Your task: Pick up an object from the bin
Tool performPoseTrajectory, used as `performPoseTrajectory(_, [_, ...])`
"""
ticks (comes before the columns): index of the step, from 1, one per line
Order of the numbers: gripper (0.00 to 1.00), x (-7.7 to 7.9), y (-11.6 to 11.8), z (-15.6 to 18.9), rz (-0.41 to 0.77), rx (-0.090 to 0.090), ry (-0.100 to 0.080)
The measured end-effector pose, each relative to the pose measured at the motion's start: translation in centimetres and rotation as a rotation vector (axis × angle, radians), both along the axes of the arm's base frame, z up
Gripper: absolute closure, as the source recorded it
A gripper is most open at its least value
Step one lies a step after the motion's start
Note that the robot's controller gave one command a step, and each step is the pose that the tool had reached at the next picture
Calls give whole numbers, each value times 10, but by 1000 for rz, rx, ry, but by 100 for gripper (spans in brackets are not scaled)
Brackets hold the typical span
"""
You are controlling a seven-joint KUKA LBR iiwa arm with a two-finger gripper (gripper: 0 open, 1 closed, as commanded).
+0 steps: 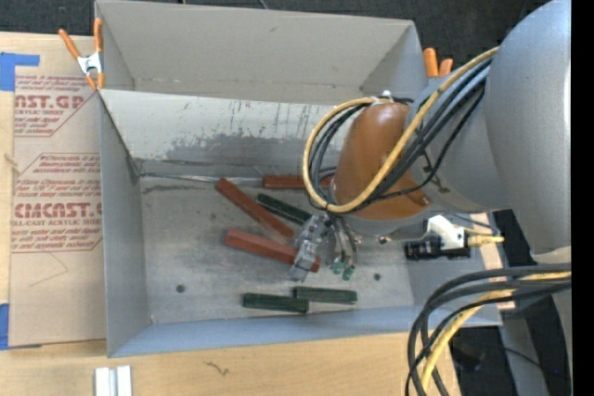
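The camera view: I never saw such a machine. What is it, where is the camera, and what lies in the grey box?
It is a robot arm that picks small things from a grey metal bin. The camera looks down from above, slightly sideways; the arm enters from the right. The orange cover and cables are parts of it. Its gripper is low in the bin, over one end of a red-brown stick. Nearby lie dark green sticks. Whether it holds anything, I cannot tell.

We see the arm (534, 107) reach in from the right, its orange wrist cover (376, 158) ringed by cables (313, 158), the gripper (314, 257) pointing down and left.
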State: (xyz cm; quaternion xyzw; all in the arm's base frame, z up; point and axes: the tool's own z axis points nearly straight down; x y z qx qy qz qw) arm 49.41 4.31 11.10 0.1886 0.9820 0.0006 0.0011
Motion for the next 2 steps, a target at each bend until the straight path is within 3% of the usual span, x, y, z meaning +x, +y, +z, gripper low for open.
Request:
performPoseTrajectory(1, [100,0,0,5,0,0,3])
performPoseTrajectory(2, [100,1,1,65,1,0,-3])
